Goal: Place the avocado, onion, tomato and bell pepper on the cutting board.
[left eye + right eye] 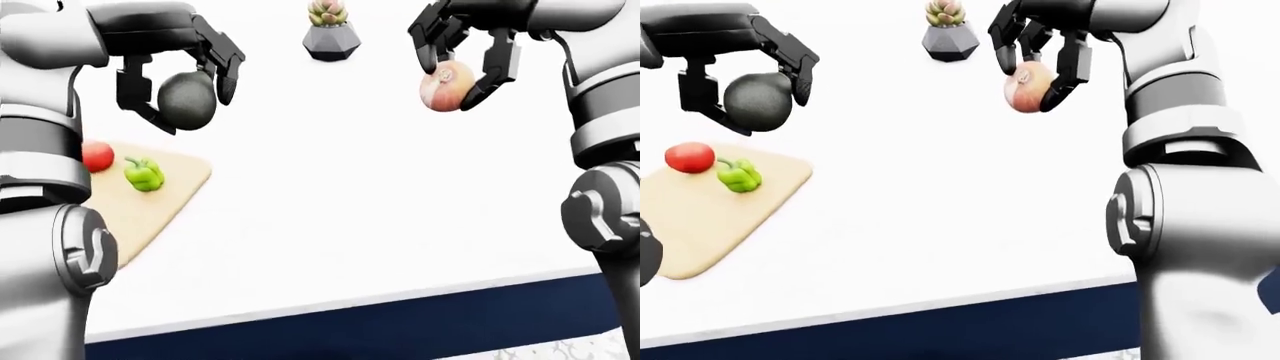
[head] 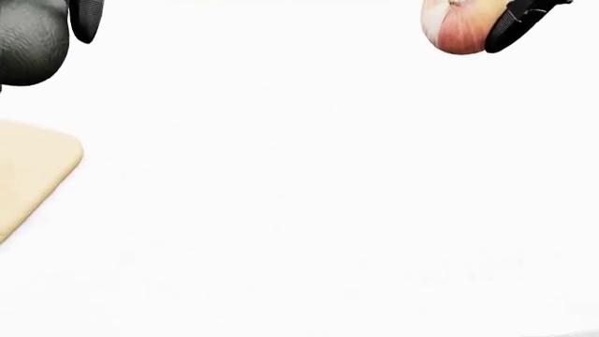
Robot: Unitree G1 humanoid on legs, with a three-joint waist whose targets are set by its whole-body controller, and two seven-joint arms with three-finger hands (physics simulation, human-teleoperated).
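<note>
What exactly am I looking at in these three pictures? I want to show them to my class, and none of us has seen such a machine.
A simulated humanoid robot seen through cameras on its own head: two eye views and one looking down. Its left hand holds a dark avocado in the air; its right hand holds an onion. On the white counter lies a wooden cutting board, already carrying a red tomato and a green bell pepper. A small potted plant stands farther away. The downward view shows only the board's corner and the held avocado and onion.

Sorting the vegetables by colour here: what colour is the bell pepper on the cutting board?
Bright green; the bell pepper shows best in the right-eye view.
</note>
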